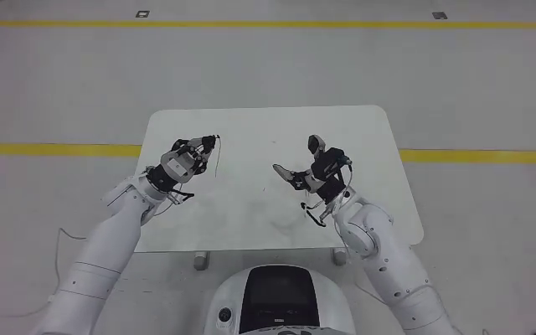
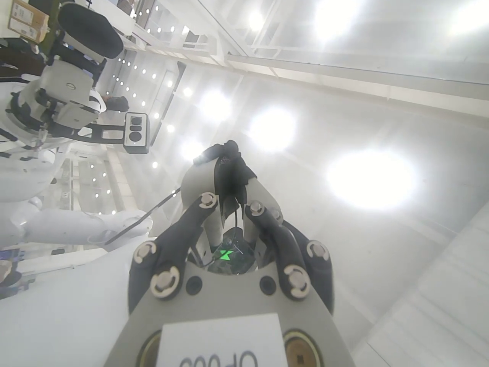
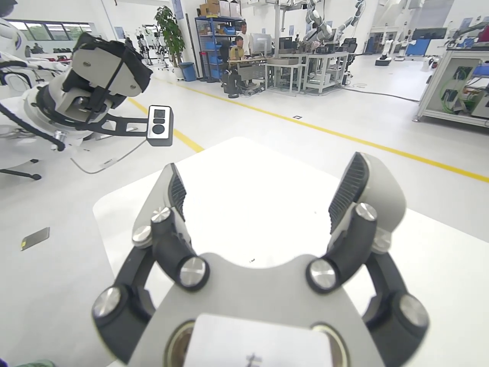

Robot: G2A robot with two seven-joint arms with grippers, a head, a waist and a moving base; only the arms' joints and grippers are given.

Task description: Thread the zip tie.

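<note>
A thin black zip tie hangs down over the white table, pinched at its upper end by my left gripper, which is held above the table's left part. In the left wrist view that gripper points up at the ceiling, shut, with the strap trailing off to one side. My right gripper hovers over the table's middle, a little apart from the tie and facing it. Its ribbed fingers stand wide open with nothing between them. The right wrist view shows the left gripper farther off.
The white table has rounded corners and its near edge runs close to my body. A yellow line crosses the floor on both sides. Shelves and workbenches stand far back in the room.
</note>
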